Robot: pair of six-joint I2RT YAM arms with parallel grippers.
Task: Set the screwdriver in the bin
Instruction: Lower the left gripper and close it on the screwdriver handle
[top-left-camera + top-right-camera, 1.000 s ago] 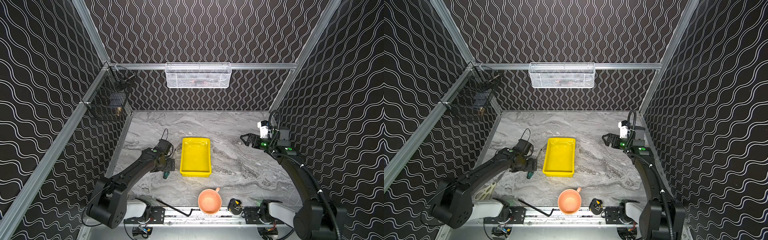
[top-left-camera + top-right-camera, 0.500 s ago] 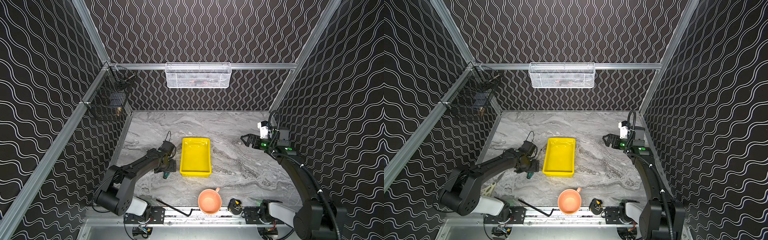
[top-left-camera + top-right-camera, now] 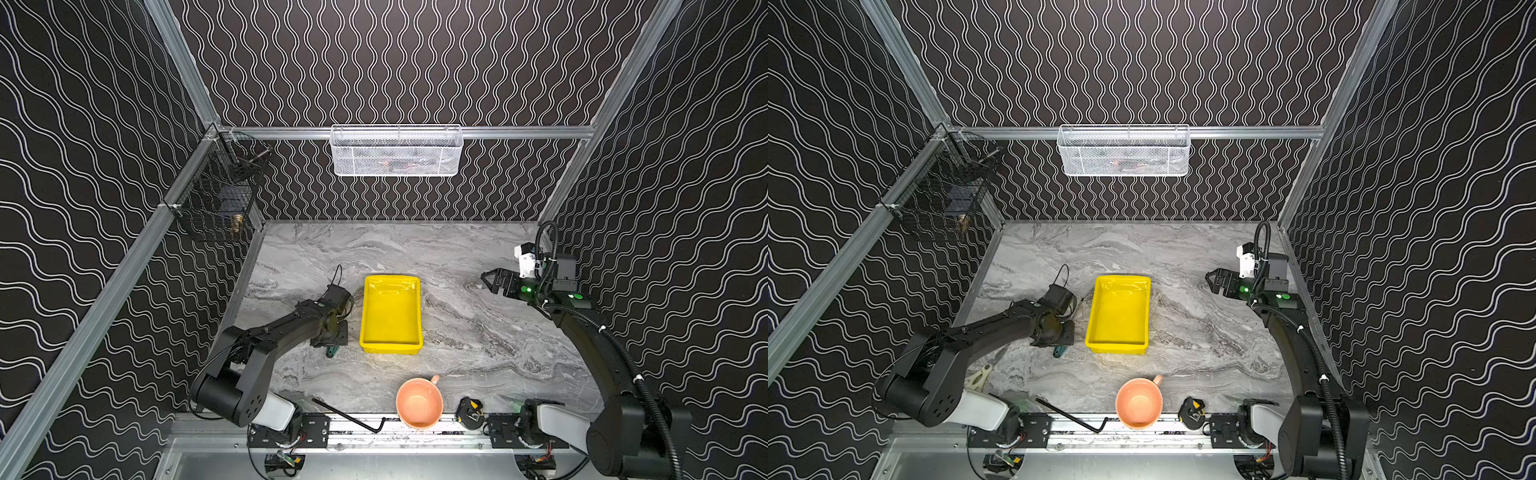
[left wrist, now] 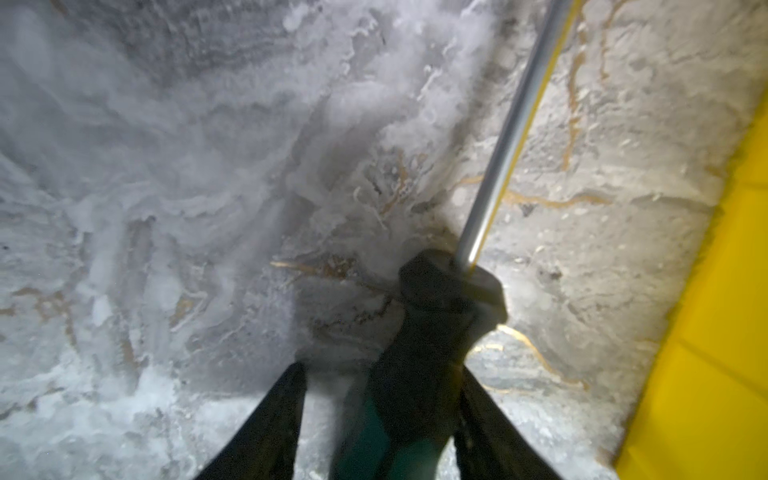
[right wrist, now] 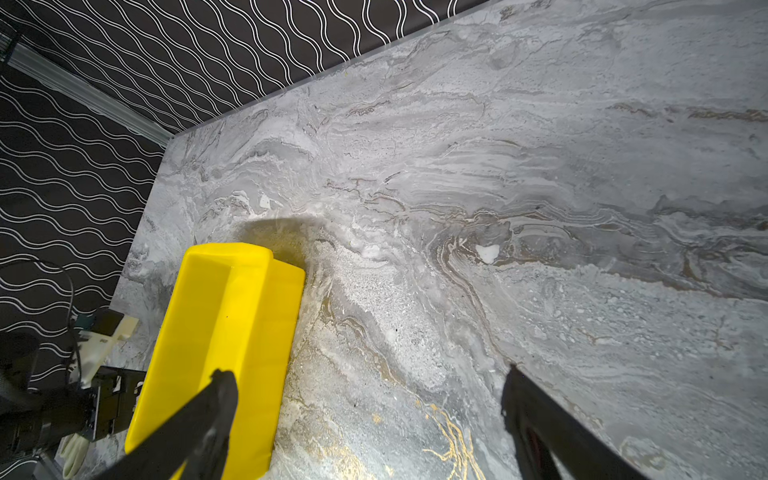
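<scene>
We look down on two arms over a marble desk [image 3: 478, 332]. The screwdriver [image 4: 449, 274] lies flat on the desk just beside the yellow bin [image 3: 390, 345], on the bin's left side, not in it. Its long axis runs approx. parallel w/ the bin's long wall: metal shaft pointing away from the robot's base, teal butt toward it. The left jaws are down over the handle, straddling it across its axis. In the left wrist view they stand partly apart: one of the fingers [image 4: 270, 424] has bare desk showing btw it & the handle, while the opposite one seems to be against the handle, so nothing is clamped yet. The right jaws are wide apart & hold nothing. They hover well apart from the tool, on the bin's other side, so the left arm is clearly nearer. We judge the coming move is to close, lift & carry rightward. Only the bin's low left wall stands in the way, so the tool must clear that rim. A mug [image 3: 419, 402], a hex key [image 3: 349, 415] & a small black-yellow item [image 3: 469, 411] sit near the desk's front edge, out of the path.
</scene>
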